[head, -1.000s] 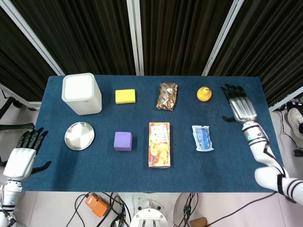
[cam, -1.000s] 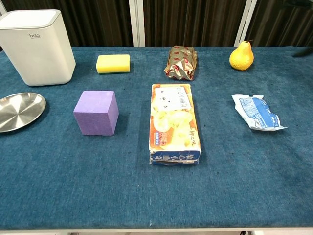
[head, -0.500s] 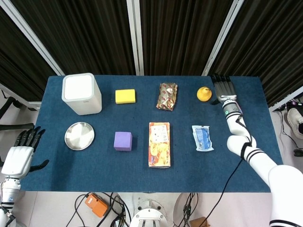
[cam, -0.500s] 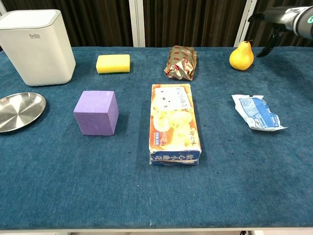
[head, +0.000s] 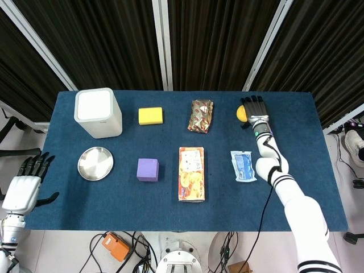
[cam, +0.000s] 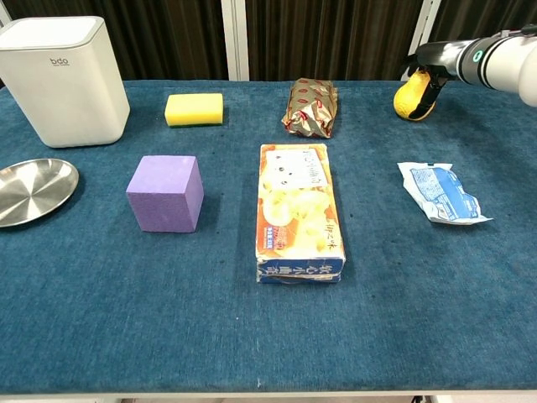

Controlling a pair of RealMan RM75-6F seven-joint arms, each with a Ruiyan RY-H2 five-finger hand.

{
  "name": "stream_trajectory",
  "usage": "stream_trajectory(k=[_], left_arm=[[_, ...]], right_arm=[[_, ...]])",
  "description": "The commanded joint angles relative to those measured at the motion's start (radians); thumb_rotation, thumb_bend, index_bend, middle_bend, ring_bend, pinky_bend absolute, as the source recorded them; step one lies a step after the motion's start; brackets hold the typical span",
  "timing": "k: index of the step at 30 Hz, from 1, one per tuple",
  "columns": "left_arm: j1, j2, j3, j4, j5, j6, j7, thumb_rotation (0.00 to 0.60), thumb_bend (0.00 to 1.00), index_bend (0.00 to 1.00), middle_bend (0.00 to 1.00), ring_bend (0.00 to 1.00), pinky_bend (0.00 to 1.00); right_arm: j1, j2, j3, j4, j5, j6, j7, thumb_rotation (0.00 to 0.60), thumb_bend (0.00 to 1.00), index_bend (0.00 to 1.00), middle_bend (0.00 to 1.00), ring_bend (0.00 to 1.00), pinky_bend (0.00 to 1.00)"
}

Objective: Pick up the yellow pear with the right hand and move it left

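Note:
The yellow pear stands upright at the table's far right, next to the back edge; in the chest view the pear is partly covered. My right hand lies over its right side with fingers stretched toward the curtain. From the chest, the right hand covers the pear's top and a dark finger runs down its right flank. The pear rests on the blue cloth. My left hand hangs off the table's near left corner, fingers apart and holding nothing.
Left of the pear lie a brown snack bag and a yellow sponge. A white bin stands at the back left. The nearer row holds a metal plate, purple cube, snack box and blue-white pouch.
My right hand has swung left from the table's right edge and now sits over the pear. The pear and the left hand have stayed in place.

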State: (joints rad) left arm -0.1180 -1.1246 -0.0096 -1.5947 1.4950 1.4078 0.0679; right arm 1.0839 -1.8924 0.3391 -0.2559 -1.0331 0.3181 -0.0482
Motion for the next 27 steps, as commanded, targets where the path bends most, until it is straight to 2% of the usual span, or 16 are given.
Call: stream_trajectory(k=[1, 7, 12, 18, 23, 27], left_arm=[[0.000, 0.000, 0.001, 0.000, 0.001, 0.000, 0.000, 0.600, 0.12, 0.00, 0.00, 0.00, 0.04], [0.004, -0.001, 0.003, 0.000, 0.006, 0.011, 0.002, 0.600, 0.12, 0.00, 0.00, 0.00, 0.04], [0.006, -0.003, 0.002, 0.000, 0.003, 0.014, 0.006, 0.600, 0.12, 0.00, 0.00, 0.00, 0.04], [0.006, -0.001, 0.002, 0.000, 0.004, 0.014, 0.003, 0.600, 0.12, 0.00, 0.00, 0.00, 0.04], [0.007, 0.001, 0.003, -0.002, 0.005, 0.015, -0.001, 0.600, 0.12, 0.00, 0.00, 0.00, 0.04], [0.011, 0.002, 0.004, -0.003, 0.011, 0.026, -0.003, 0.600, 0.12, 0.00, 0.00, 0.00, 0.04]], right_arm=[[0.021, -0.028, -0.003, 0.049, -0.011, -0.016, -0.004, 0.600, 0.39, 0.30, 0.26, 0.19, 0.25], [0.040, -0.069, 0.017, 0.120, 0.002, -0.040, -0.024, 0.600, 0.40, 0.47, 0.38, 0.38, 0.44], [0.040, -0.084, 0.028, 0.144, 0.003, -0.039, -0.045, 0.600, 0.42, 0.57, 0.46, 0.49, 0.52], [0.035, -0.078, 0.037, 0.141, -0.005, 0.011, -0.056, 0.600, 0.44, 0.69, 0.54, 0.59, 0.60], [0.032, -0.047, 0.042, 0.087, -0.019, 0.070, -0.031, 0.600, 0.45, 0.71, 0.56, 0.61, 0.61], [0.013, 0.015, 0.022, -0.063, -0.076, 0.193, 0.049, 0.600, 0.45, 0.71, 0.56, 0.61, 0.61]])
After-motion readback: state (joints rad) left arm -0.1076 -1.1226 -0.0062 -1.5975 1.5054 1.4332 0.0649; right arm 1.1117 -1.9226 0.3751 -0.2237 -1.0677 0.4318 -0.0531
